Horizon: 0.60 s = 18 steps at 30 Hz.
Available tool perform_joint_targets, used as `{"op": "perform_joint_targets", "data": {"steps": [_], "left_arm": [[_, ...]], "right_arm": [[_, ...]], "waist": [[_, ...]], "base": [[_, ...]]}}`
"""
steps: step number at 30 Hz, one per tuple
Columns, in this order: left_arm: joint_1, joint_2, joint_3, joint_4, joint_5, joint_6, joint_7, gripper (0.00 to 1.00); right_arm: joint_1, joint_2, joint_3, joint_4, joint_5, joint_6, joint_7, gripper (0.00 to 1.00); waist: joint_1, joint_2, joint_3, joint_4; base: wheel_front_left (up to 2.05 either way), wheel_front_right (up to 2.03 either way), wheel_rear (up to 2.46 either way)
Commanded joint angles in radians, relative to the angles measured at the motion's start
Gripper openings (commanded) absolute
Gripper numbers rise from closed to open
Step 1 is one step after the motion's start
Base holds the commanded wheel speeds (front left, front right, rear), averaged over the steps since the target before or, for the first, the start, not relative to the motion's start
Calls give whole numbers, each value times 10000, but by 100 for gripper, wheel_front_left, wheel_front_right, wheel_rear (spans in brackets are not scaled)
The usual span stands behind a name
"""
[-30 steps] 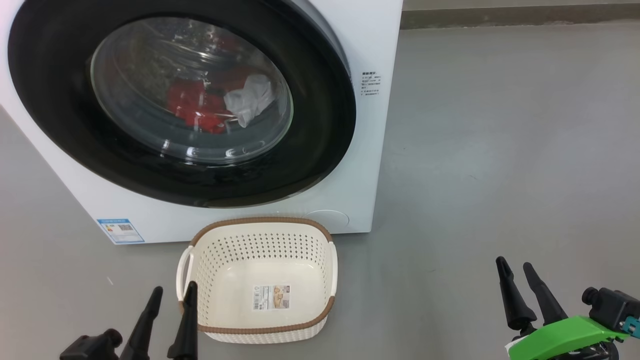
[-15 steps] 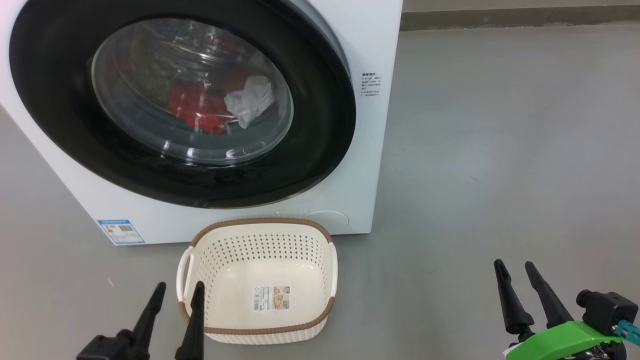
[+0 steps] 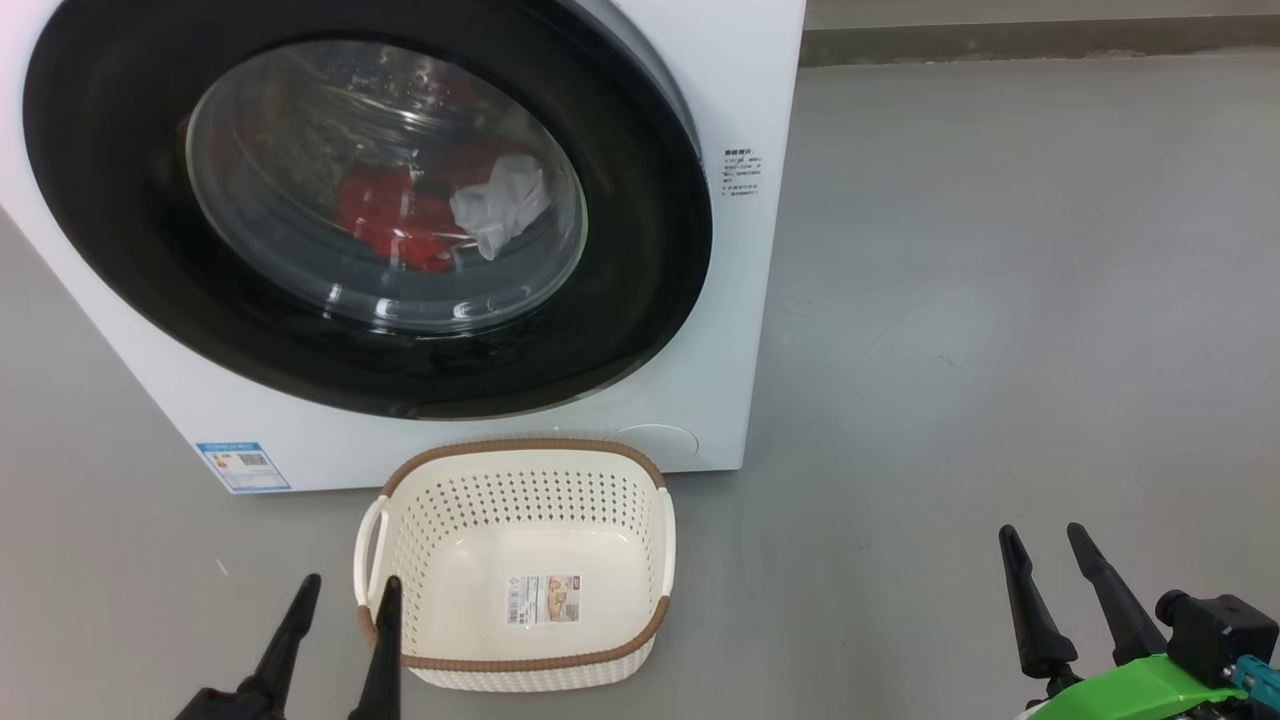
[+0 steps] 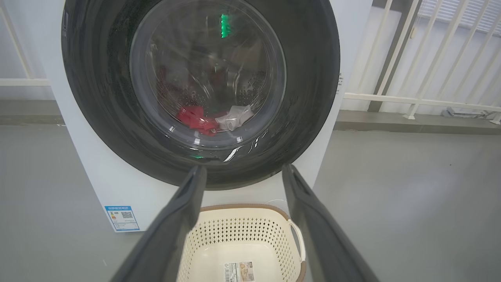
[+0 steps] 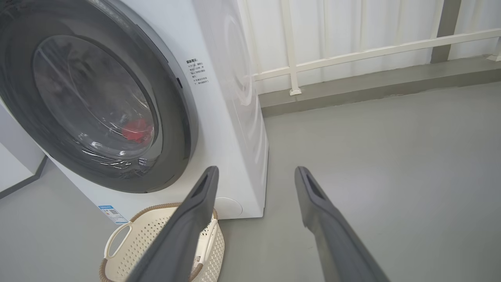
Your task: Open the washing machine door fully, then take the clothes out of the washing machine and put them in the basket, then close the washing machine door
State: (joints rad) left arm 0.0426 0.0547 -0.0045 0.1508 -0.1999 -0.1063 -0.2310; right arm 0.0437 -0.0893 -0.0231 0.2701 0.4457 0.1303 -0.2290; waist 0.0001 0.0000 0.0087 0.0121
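Two dark fingers of the left gripper (image 3: 352, 580) rise at the lower left of the head view. They are spread apart with nothing between them. The inner finger overlaps the left corner of the basket rim in that view; contact cannot be told.

Just left of it and higher, a blue label (image 3: 243, 466) sits low on the front of the washing machine (image 3: 745, 300). The machine is white and stands on the grey floor (image 3: 1000, 300).

The washing machine door (image 3: 640, 250) has a glossy black rim and lies flat against the machine front, closed. Through its glass bowl the clothes (image 3: 395, 220) show inside the drum: a red heap low down, with a white cloth piece (image 3: 495, 205) touching its right side.

The basket (image 3: 520, 446) stands upright on the floor just in front of the machine, below the right half of the door. It is cream with a brown rim, and a label on its bottom is its only content.

The right gripper (image 3: 1040, 530) is at the lower right, well apart from the basket and machine. Its fingers are parted and hold nothing, and a green part shows at its base.

In the right wrist view a white railing (image 5: 352, 55) runs past the machine's right side.
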Motion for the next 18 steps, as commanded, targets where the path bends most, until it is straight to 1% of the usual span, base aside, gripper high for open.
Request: {"op": "perform_joint_targets", "data": {"steps": [1,6,18], "left_arm": [[-138,99,357,-175,288,-33,-153,100],[-121,55,497,17,539,-104,-299,100],[-203,3,608,299,267,-214,-308,100]], "right_arm": [[10,-146,136,-302,-308,4,-174,100],[86,-147,3,-319,-681,4,-318,100],[230,-97,-309,-322,-635,4,-327,100]], "waist": [[-1,0,0,-7],[-1,0,-23,-47],[-1,0,-13,-122]], "base": [[0,0,0],[0,0,0],[0,0,0]]}}
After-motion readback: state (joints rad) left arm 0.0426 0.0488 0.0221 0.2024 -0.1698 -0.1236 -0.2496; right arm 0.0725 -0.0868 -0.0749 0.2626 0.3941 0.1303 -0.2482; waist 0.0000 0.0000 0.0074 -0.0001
